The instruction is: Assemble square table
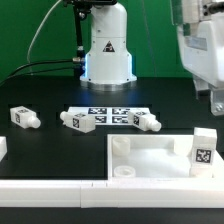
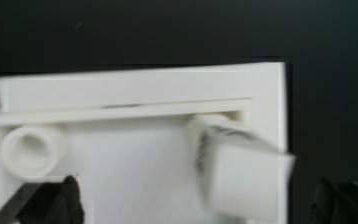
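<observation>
One leg [image 1: 203, 150] stands upright in a corner of top [image 1: 150, 160], at the exterior view's right. Gripper [image 1: 211, 103] hangs above it, jaws wide apart, nothing held. Leg stands unaided, so prob. seated. Top lies rim-up along bar [image 1: 50, 190], likely a stop vs sliding. 3 loose legs [image 1: 75, 121] lie on their sides near marker board [image 1: 110, 115], handy for each empty socket [image 2: 30, 150].

Four stubby white plastic tagged legs [image 1: 22, 118]: three lie across the bench's middle, and one stands in a corner of the single white square plastic rimmed top [image 1: 150, 160]. One flat white marker board [image 1: 110, 113]. One long white bar [image 1: 50, 188] lies along the bench's front edge.
</observation>
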`<state>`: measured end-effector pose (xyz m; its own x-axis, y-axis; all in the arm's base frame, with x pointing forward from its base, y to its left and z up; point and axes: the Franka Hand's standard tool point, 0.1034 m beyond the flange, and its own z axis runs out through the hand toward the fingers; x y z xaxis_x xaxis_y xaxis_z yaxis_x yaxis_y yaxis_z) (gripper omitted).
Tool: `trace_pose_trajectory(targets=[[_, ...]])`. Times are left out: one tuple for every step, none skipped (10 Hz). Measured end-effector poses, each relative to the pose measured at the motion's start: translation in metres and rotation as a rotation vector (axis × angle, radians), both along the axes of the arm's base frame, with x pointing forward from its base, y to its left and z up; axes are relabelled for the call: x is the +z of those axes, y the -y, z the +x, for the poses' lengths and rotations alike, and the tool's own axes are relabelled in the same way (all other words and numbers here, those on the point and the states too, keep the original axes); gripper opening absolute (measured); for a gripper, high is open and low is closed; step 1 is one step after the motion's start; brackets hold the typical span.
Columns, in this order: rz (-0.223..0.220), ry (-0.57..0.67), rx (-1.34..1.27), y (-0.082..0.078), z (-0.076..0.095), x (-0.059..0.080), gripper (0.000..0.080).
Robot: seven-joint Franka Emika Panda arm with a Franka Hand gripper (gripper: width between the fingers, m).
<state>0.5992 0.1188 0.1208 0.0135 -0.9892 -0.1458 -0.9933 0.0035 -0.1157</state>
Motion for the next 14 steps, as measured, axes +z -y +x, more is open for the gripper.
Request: trace_pose_trajectory(targets=[[-0.001, -0.006, 0.011, 0.000, -0.002, 0.000, 0.0649], [0.000, -0.005, 0.010, 0.000, -0.001, -0.001, 0.0649], [-0.001, -0.006, 0.010, 0.000, -0.002, -0.002, 0.0649], [-0.001, -0.007, 0.008, 0.001, -0.002, -0.002, 0.0649], [0.010, -0.011, -0.047, 0.009, -0.009, -0.007, 0.0649], [0.015, -0.048, -0.112, 0.022, -0.030, -0.015, 0.0649], [0.019, -0.091, -0.186, 0.029, -0.050, -0.020, 0.0649], [0.009, -0.098, -0.201, 0.029, -0.062, -0.025, 0.0649], [0.006, -0.097, -0.185, 0.024, -0.062, -0.025, 0.0649], [0.007, -0.096, -0.177, 0.024, -0.062, -0.026, 0.0649], [0.006, -0.097, -0.174, 0.023, -0.062, -0.026, 0.0649], [0.005, -0.098, -0.171, 0.023, -0.063, -0.027, 0.0649], [0.006, -0.109, -0.202, 0.026, -0.069, -0.031, 0.0649], [0.002, -0.152, -0.258, 0.035, -0.093, -0.040, 0.0649]])
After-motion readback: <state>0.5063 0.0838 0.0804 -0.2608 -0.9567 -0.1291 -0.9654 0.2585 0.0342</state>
